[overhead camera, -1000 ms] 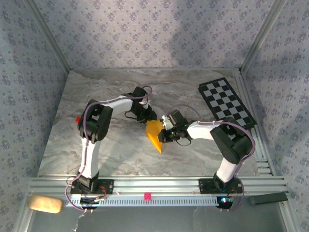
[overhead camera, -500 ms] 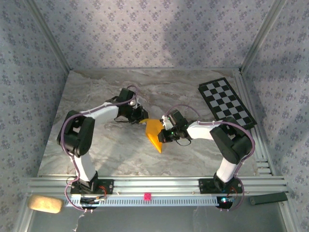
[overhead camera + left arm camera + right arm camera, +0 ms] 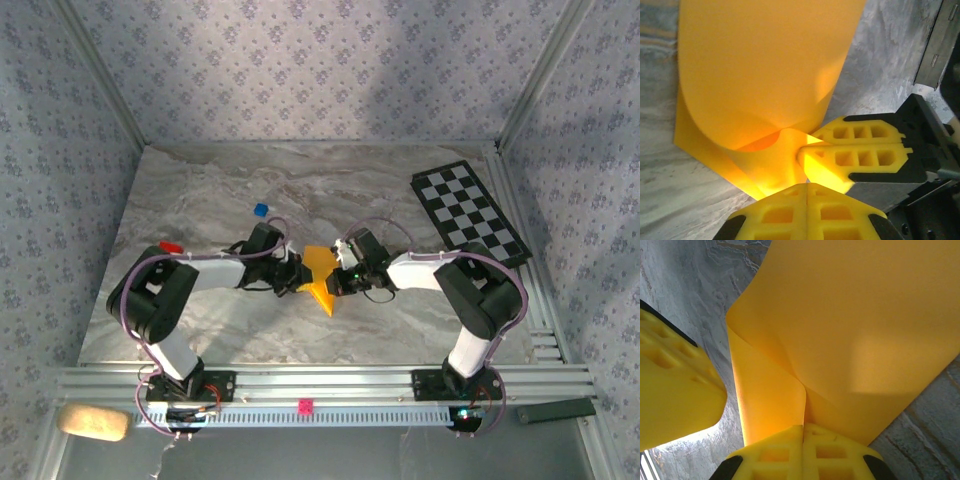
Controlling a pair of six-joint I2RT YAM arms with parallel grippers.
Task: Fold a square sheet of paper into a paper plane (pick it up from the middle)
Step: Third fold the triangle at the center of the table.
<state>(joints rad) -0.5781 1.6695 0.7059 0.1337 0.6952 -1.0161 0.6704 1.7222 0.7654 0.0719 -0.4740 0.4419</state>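
Grey marbled table [image 3: 400, 330] runs from the metal rail at the near edge to papered walls on the other three sides, with wide bare stretches across the far half and at the near left. A checkered board [image 3: 468, 212] lies along the far right edge, well apart from the work. Both arms reach inward and meet near the middle of the table, clear of every edge. Between them sits the square sheet of paper [image 3: 318, 268], orange-yellow and partly folded. One flap curls up and over in a soft rounded bend, and a pointed corner aims toward the near rail. The left gripper [image 3: 296, 278] comes at the sheet from the left. In its wrist view its yellow fingers [image 3: 775, 215] are pressed together on the paper's edge. The right gripper [image 3: 334, 283] comes from the right, and its fingers [image 3: 775, 457] are likewise closed on the sheet where the fold runs in. The two grippers sit just beside each other, almost touching. A small blue cube [image 3: 261, 210] rests on open table farther back, and a small red piece [image 3: 170, 246] lies to the left by the left arm.
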